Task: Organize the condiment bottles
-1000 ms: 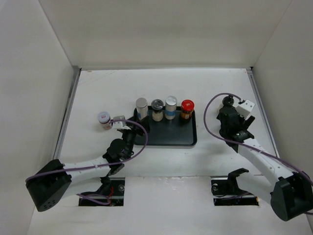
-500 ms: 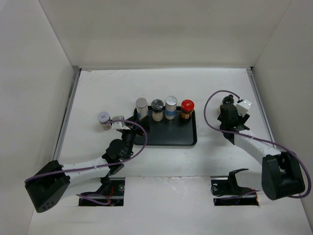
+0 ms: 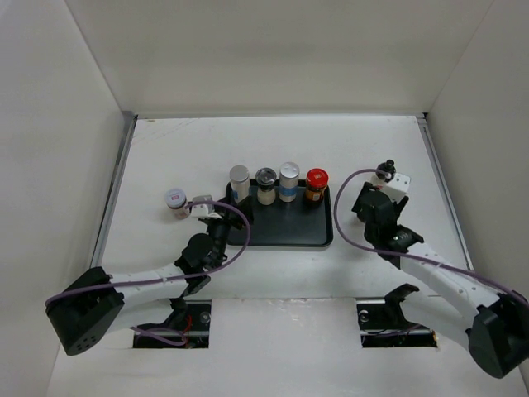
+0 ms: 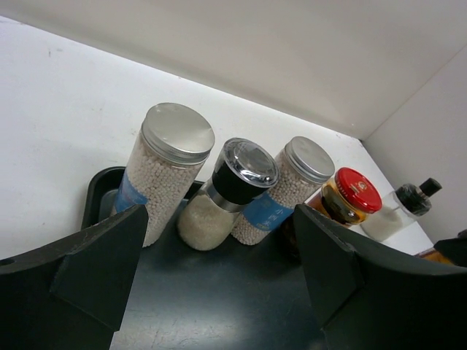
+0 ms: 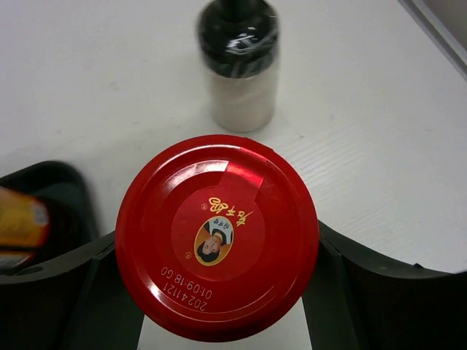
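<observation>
Your left tool (image 4: 219, 244) gapes wide on a low, outstretched arm; your right tool (image 5: 217, 251) is clamped on a red-capped jar (image 5: 219, 211)

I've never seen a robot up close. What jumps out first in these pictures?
A red-lidded jar fills the right wrist view, gripped in the right hand. From above, four bottles stand in a neat row along the far edge of a black tray at centre, and one lone jar sits left of it, beside the open left hand.
</observation>
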Controlling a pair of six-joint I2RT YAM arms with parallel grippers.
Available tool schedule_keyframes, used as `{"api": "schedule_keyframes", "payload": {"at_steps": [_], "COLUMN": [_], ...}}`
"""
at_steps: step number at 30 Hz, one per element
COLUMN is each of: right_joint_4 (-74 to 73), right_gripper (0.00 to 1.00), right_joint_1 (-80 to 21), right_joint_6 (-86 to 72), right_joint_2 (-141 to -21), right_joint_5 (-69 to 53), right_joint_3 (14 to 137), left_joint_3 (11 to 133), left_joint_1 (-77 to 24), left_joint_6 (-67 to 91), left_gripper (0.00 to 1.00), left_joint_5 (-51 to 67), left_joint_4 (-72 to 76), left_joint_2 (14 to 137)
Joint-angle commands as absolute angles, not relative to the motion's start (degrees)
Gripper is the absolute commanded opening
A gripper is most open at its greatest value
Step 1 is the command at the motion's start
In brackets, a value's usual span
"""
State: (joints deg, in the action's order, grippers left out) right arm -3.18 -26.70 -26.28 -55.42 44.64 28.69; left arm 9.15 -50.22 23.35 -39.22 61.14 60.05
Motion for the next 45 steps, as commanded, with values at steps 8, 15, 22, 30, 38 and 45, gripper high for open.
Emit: {"api": "schedule_keyframes", "payload": {"at_steps": [8,15,22,30,38,45], "right_joint_4": [2.1,15.4,23.0,26.8,27.4,26.7], "right_gripper": [0.54,0.55,0.56,0.57,0.92,1.00], "right_joint_1": [-48.9,-55.5,-60.7,-64.5,-64.6,-64.6], "right_joint_6": [-27.4,-24.4,-21.5,-19.5,-20.7,-19.2], "right_joint_2": [-59.8,-70.9,-83.1,-91.0,-95.0,-83.3], "right_joint_5": [49.6,44.8,43.2,40.3,40.2,38.0], "right_joint_3": [38.8,42.4,46.7,50.3,50.4,46.2], "left_joint_3": [10.7,11.3,12.4,16.9,22.9,28.5], "left_joint_1": [-49.3,-46.9,-44.1,-42.8,-36.8,-30.8], "left_joint_6": [24.1,24.2,24.7,26.1,30.3,32.3], "left_gripper": [0.80,0.80,0.80,0.85,0.93,0.95], "left_joint_5": [-39.5,-40.3,-44.8,-51.0,-51.0,-49.0], "left_joint_4": [63.7,62.5,53.0,32.6,12.0,2.9], "left_joint_2": [61.9,60.9,56.7,47.6,42.0,45.1]}}
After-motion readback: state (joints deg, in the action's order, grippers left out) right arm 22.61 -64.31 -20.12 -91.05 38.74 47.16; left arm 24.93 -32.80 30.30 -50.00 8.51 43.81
